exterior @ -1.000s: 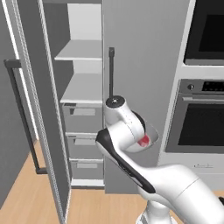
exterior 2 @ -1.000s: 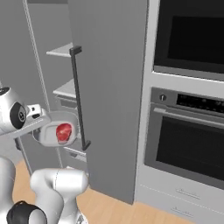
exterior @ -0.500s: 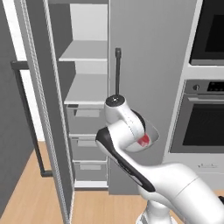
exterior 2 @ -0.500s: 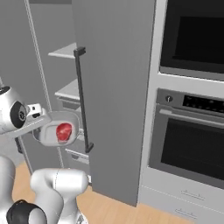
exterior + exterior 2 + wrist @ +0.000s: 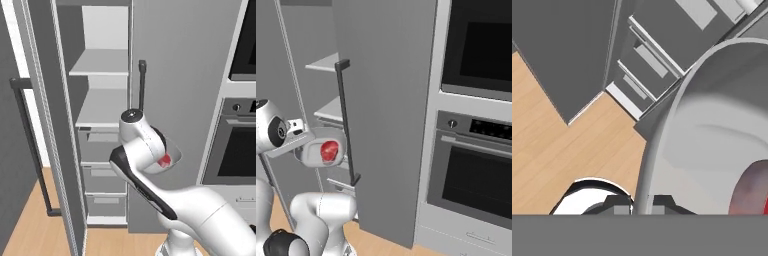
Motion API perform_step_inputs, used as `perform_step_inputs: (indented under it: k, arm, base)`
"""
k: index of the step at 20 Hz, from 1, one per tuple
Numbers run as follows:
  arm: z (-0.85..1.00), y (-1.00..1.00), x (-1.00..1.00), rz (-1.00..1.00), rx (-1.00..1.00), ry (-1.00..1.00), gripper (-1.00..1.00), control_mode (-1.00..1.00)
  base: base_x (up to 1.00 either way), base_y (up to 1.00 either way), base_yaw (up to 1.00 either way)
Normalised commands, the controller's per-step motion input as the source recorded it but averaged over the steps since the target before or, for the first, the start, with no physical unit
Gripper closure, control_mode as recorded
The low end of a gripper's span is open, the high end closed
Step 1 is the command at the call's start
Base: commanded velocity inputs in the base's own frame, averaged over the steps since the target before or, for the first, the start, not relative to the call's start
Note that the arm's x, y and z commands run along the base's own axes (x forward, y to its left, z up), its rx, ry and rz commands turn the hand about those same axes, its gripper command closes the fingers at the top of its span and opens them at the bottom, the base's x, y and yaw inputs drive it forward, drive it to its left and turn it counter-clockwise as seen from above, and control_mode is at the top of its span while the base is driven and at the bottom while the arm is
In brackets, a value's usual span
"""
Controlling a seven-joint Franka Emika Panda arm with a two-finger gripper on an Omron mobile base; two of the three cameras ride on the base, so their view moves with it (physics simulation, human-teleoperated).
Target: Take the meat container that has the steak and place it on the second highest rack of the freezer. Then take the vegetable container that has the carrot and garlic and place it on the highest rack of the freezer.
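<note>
Grey freezer (image 5: 190, 75), tall, is standing with its left door swung open; two pale shelves and grey drawers (image 5: 100, 172) are showing inside. Highest rack (image 5: 100, 62) is sitting above the second rack (image 5: 102, 107); both are lying bare.

Pale round container (image 5: 318, 150) is hanging in the air in front of the freezer's closed door, below the level of the second rack in the left base view, just beside the dark bar handle (image 5: 345, 120) in the right base view.

Red steak (image 5: 329, 150) is lying inside the container, small against its wall; its red edge is also peeking past the arm in the left base view (image 5: 164, 160).

Pincer (image 5: 643, 202) is clamping the container's rim, one dark fingertip on each side of the wall in the hand view.

Black-windowed ovens (image 5: 476, 170) are standing to the right of the freezer. Wooden floor (image 5: 557, 155) is lying below.
</note>
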Motion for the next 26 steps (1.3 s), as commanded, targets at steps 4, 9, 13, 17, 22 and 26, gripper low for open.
perform_step_inputs:
  k: [4, 9, 13, 17, 22, 26]
  arm:
    - [0.0, 0.0, 0.0, 0.0, 0.0, 0.0, 1.0, 1.0]
    - [0.0, 0.0, 0.0, 0.0, 0.0, 0.0, 1.0, 1.0]
    - [0.0, 0.0, 0.0, 0.0, 0.0, 0.0, 1.0, 1.0]
    - [0.0, 0.0, 0.0, 0.0, 0.0, 0.0, 1.0, 1.0]
    - [0.0, 0.0, 0.0, 0.0, 0.0, 0.0, 1.0, 1.0]
    - [0.0, 0.0, 0.0, 0.0, 0.0, 0.0, 1.0, 1.0]
  base:
    - [0.06, 0.35, 0.09]
    - [0.29, 0.28, 0.08]
    - [0.43, 0.29, 0.13]
    - [0.44, 0.06, 0.23]
    - [0.45, 0.0, 0.32]
    - [0.36, 0.0, 0.27]
